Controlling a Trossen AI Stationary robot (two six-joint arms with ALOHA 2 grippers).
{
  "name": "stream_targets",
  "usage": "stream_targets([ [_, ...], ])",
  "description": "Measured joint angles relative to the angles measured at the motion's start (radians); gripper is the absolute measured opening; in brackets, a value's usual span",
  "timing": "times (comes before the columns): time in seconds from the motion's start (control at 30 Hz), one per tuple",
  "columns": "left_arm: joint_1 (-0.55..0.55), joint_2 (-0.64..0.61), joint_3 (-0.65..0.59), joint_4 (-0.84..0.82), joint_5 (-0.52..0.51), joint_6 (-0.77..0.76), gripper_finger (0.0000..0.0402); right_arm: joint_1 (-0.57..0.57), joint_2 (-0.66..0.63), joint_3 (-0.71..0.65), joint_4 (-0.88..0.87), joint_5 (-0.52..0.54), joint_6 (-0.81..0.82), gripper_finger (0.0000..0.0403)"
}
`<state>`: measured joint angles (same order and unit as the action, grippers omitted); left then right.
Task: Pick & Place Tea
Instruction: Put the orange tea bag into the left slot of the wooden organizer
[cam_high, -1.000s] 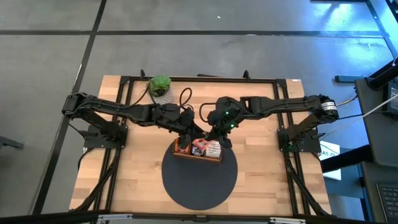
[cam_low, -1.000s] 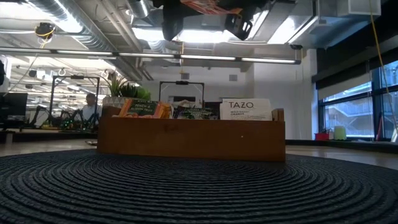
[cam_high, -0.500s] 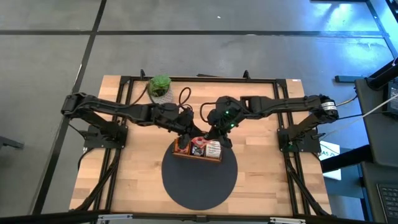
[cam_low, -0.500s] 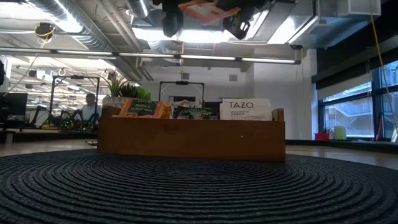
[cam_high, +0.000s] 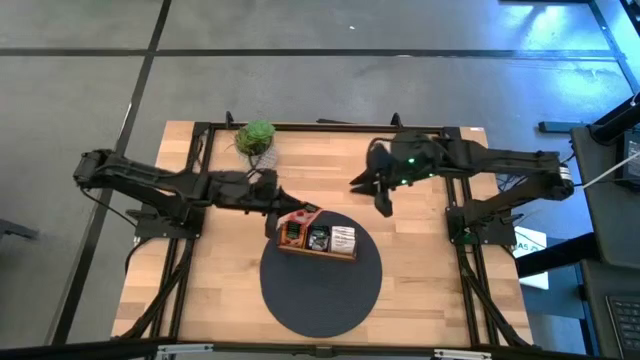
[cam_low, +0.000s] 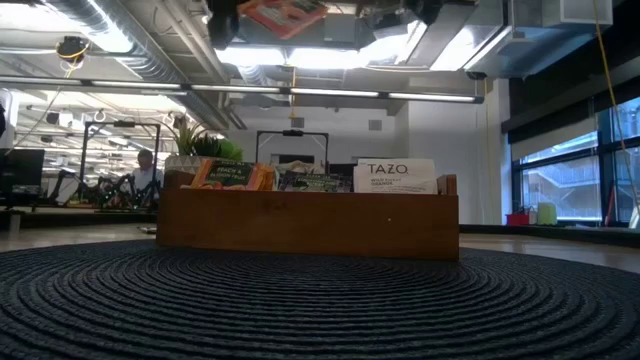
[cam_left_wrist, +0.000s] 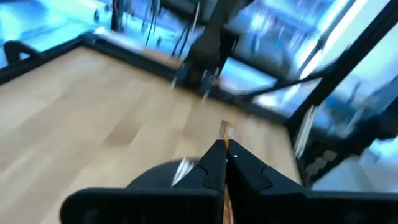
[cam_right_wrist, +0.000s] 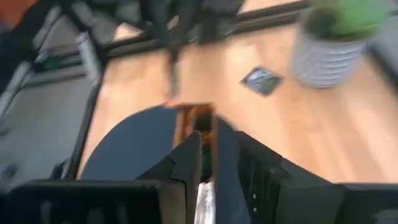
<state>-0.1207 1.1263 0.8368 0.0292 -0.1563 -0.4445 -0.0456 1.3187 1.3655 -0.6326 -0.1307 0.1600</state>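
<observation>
A brown wooden tray (cam_high: 318, 240) with several tea packets standing in it sits on the far part of a dark round mat (cam_high: 320, 285). In the low view the tray (cam_low: 305, 225) shows orange, dark green and white packets (cam_low: 395, 176). My left gripper (cam_high: 286, 205) is shut on an orange-red tea packet (cam_high: 300, 215), high above the tray's left end. The packet also shows at the top of the low view (cam_low: 285, 15). My right gripper (cam_high: 382, 195) hangs empty, far right of the tray, its fingers a narrow gap apart (cam_right_wrist: 208, 155). My left gripper pinches the orange-red packet between its two fingers. The wrist view shows only the packet's thin orange edge (cam_left_wrist: 225, 132) sticking out past the fingertips. The fingers come from the table's left. The packet is lifted clear, tilted, above the tray's left end.
A small green potted plant (cam_high: 257, 138) stands at the far edge, left of centre, and shows in the right wrist view (cam_right_wrist: 339, 37). A small dark square thing (cam_right_wrist: 262, 79) lies on the wood near it. Bare wood lies left and right of the mat.
Both grippers have drawn apart from over the tray. My left gripper has gone toward the table's left with the orange-red packet, which stays lifted clear. My right gripper has gone toward the table's right and far edge, away from the tray and the packet.
</observation>
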Motion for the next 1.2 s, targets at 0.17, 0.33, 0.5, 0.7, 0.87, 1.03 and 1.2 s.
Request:
stream_targets([
  [0.17, -0.063, -0.024, -0.282, 0.496, -0.01, -0.047, 0.0002, 0.023, -0.037, 0.0, 0.007, 0.156, 0.063, 0.0098],
  [0.33, -0.127, 0.031, -0.477, 0.767, -0.136, -0.052, 0.0002, 0.037, -0.011, 0.0, 0.008, 0.271, 0.131, 0.0098],
  [0.5, -0.168, 0.07, -0.548, 0.781, -0.195, -0.037, 0.0002, 0.049, 0.048, 0.0, 0.013, 0.281, 0.187, 0.0098],
  [0.7, -0.186, 0.137, -0.552, 0.785, -0.232, -0.042, 0.0002, 0.065, 0.146, 0.0, 0.049, 0.279, 0.232, 0.0097],
  [0.87, -0.212, 0.19, -0.552, 0.784, -0.281, -0.04, 0.0002, 0.082, 0.205, -0.001, 0.049, 0.279, 0.281, 0.0097],
  [1.03, -0.221, 0.236, -0.552, 0.806, -0.347, -0.041, 0.0002, 0.09, 0.23, -0.001, 0.053, 0.276, 0.307, 0.0097],
  [1.2, -0.22, 0.274, -0.552, 0.815, -0.358, -0.064, 0.0007, 0.09, 0.231, -0.001, 0.082, 0.269, 0.307, 0.0097],
])
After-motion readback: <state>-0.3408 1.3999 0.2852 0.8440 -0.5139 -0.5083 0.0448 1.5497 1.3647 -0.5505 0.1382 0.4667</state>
